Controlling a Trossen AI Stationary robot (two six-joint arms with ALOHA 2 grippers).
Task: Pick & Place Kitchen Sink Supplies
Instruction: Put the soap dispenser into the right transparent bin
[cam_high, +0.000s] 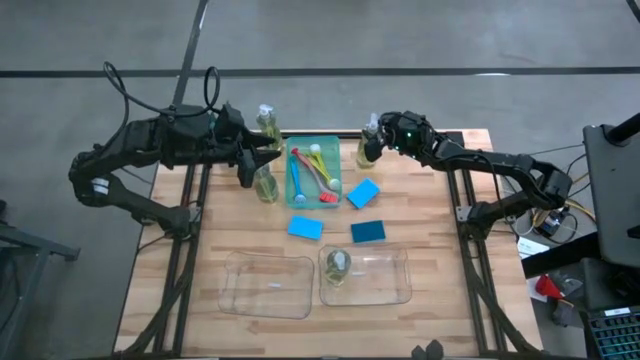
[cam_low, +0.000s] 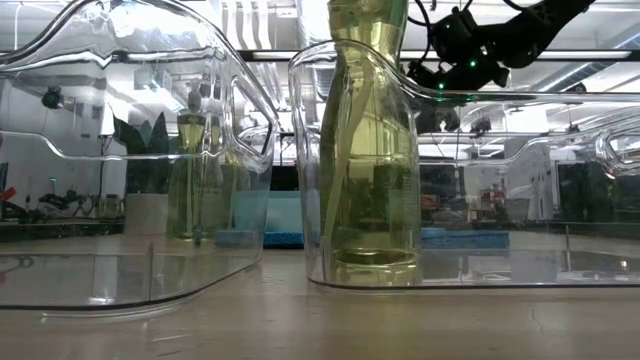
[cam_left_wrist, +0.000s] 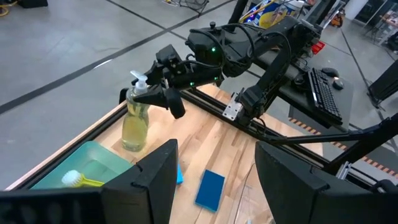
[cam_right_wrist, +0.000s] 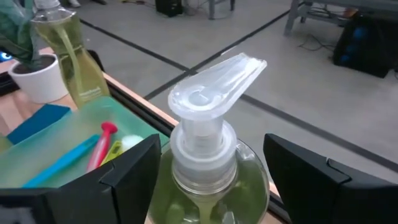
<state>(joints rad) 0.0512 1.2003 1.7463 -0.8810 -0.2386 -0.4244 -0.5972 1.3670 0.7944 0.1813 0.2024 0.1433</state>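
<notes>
A clear pump bottle of yellow-green liquid (cam_right_wrist: 208, 155) stands upright on the table's far right part (cam_high: 371, 135). My right gripper (cam_right_wrist: 211, 186) is open, one finger on each side of the bottle's shoulder, below the pump head. No touch shows. My left gripper (cam_left_wrist: 214, 186) is open and empty, high above the table by the green tray (cam_high: 313, 172). In the tray lie blue, red and yellow-handled brushes. Another bottle (cam_high: 266, 186) stands left of the tray. One more bottle (cam_high: 266, 120) stands at the far edge. Three blue sponges (cam_high: 363, 193) (cam_high: 305, 227) (cam_high: 368, 232) lie flat.
Two clear plastic bins (cam_high: 268, 283) (cam_high: 380, 285) sit near the front edge. The right bin holds an upright bottle (cam_low: 368, 150). A small potted plant (cam_right_wrist: 31, 68) stands by the far bottle. Bare wood lies between the sponges and the bins.
</notes>
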